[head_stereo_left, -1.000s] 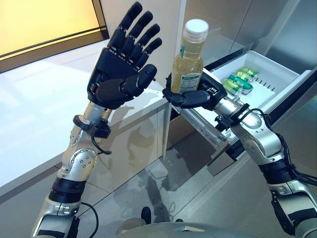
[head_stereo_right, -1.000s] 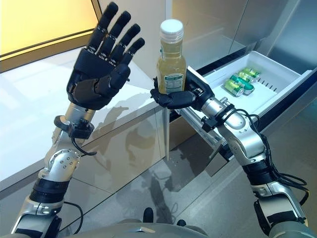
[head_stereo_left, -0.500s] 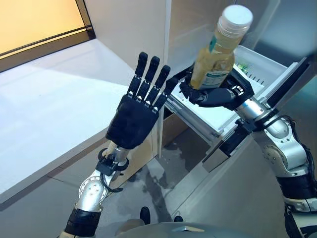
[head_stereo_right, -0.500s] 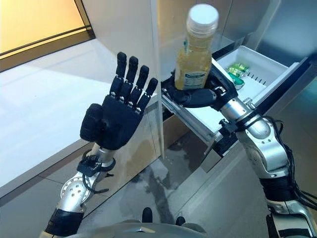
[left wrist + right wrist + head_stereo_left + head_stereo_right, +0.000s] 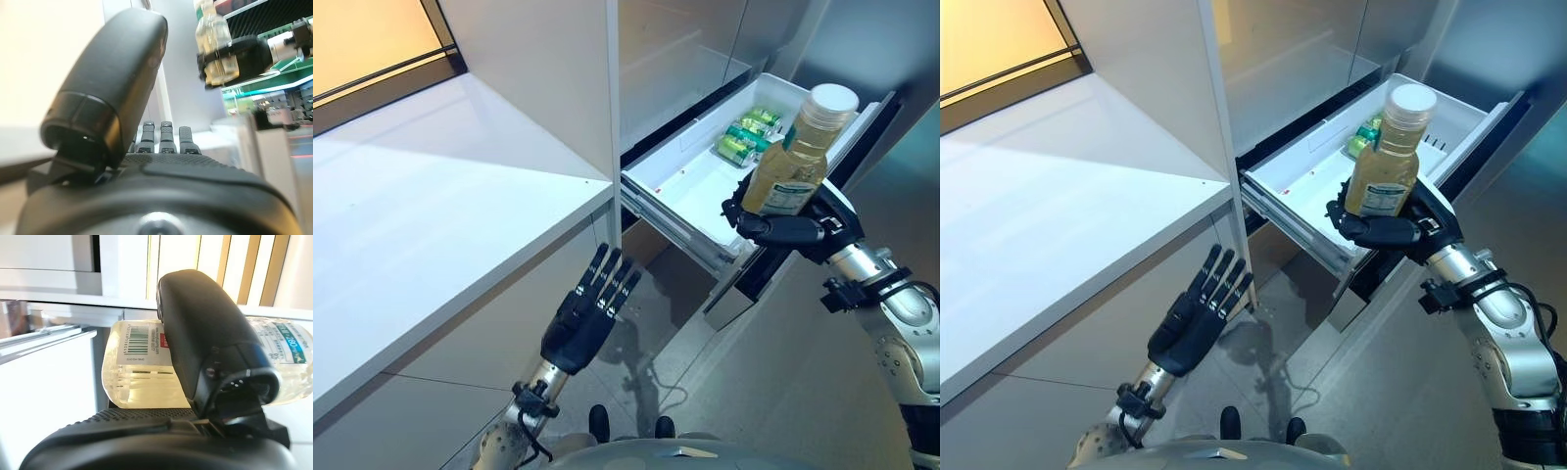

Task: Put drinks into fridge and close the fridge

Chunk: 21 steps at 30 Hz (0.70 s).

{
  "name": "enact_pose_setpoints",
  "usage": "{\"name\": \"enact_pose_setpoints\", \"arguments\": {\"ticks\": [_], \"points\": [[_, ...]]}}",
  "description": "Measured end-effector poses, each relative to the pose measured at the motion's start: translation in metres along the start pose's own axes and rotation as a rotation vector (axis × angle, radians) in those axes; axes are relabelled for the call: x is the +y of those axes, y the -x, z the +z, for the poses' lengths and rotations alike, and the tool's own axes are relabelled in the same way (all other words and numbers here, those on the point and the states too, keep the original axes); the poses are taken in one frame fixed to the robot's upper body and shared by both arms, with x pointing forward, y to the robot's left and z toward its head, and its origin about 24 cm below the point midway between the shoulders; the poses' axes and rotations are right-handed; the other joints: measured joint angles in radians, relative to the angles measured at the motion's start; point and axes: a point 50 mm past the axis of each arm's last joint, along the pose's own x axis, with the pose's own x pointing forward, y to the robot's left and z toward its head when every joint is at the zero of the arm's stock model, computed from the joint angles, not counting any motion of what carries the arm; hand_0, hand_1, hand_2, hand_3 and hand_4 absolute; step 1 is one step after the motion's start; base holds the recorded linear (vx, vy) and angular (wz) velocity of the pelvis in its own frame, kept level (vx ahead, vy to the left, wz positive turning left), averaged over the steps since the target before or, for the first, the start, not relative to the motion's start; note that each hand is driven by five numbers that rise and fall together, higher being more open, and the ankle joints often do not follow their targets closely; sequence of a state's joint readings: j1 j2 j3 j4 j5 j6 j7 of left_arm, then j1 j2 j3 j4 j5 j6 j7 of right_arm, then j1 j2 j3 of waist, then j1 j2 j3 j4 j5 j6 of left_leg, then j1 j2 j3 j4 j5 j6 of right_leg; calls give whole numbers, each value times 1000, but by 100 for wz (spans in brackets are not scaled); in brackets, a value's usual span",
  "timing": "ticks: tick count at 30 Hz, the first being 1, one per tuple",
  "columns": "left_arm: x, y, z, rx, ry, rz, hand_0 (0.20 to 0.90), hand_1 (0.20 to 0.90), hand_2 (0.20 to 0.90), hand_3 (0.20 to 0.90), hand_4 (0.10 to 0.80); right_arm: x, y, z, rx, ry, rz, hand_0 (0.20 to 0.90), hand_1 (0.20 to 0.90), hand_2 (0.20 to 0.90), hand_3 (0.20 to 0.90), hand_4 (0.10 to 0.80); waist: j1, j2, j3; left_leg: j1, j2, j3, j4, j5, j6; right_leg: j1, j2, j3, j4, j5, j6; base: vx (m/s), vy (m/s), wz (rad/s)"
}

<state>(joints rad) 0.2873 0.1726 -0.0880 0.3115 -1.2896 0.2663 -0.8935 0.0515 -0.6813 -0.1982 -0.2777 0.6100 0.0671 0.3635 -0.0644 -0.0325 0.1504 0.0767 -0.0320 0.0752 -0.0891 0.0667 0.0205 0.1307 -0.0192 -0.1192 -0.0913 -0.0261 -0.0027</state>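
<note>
My right hand is shut on a clear bottle of yellow drink with a white cap and holds it upright above the front edge of the open white fridge drawer. The right wrist view shows the thumb curled over the bottle. Green cans lie at the back of the drawer. My left hand is open with straight fingers, low in front of the white counter, holding nothing. The left wrist view shows its straight fingers and, far off, the bottle in the other hand.
A tall white cabinet panel stands between the counter and the fridge. The dark fridge door stands open at the right of the drawer. Grey floor lies below.
The camera has swung, shifting the whole view. My left hand has dropped from raised height to below the counter edge. My right hand has carried the bottle to the drawer's front edge.
</note>
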Motion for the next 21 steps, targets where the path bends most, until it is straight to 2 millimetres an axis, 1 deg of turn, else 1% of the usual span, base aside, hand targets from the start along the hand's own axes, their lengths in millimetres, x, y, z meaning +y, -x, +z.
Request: {"name": "enact_pose_setpoints", "arguments": {"ticks": [3,6,9,11,13,15,16,18,21], "points": [[12,11,-6,17,-13,84,900,900,900,900,800,-4,7,0,-3,10,-29,300,300,300,200,100,-9,0,0,2,0,3,0,-1,1,0,0,4,0,1,2,-16,-3,-5],[30,28,-8,46,-117,269,900,900,900,900,800,-7,8,3,-25,32,-47,300,300,300,200,100,-22,-1,1,5,3,16,0,-2,2,-3,2,20,0,6,4,-4,-3,-14],[48,43,0,64,-274,536,900,900,900,900,800,-12,8,8,-16,127,-64,300,300,300,200,100,-24,-2,1,10,6,24,-1,-5,1,-2,4,29,0,10,3,17,-13,-10],[55,52,10,81,-382,682,900,900,900,900,800,-18,7,12,9,198,-70,300,300,300,200,100,-20,-7,2,10,9,24,-3,-5,1,-2,7,29,0,12,2,42,-33,-1],[61,62,16,130,-494,797,900,900,900,900,800,-27,2,16,37,284,-78,300,300,300,200,100,-15,-10,2,10,10,23,-3,-4,0,-1,9,29,0,14,0,52,-30,0],[66,69,17,166,-560,874,900,900,900,900,800,-35,-4,18,58,335,-88,300,300,300,200,100,-10,-15,2,11,9,23,-2,-4,0,-1,9,29,0,14,1,50,-21,-2],[69,74,17,195,-604,923,900,900,900,900,800,-38,-12,18,72,357,-82,300,300,300,200,100,-11,-21,1,14,10,24,0,-4,0,0,9,31,0,15,1,48,-16,-4],[74,81,18,250,-654,996,900,900,900,900,800,-42,-21,17,108,395,-68,300,300,300,200,100,-4,-35,1,14,11,23,0,-4,0,2,10,30,0,15,1,76,-22,-1],[81,91,16,289,-650,1083,900,900,900,900,800,-44,-39,13,171,429,-20,300,300,300,200,100,13,-53,0,15,12,21,0,-3,-1,4,10,28,0,15,1,82,-42,2]]}}
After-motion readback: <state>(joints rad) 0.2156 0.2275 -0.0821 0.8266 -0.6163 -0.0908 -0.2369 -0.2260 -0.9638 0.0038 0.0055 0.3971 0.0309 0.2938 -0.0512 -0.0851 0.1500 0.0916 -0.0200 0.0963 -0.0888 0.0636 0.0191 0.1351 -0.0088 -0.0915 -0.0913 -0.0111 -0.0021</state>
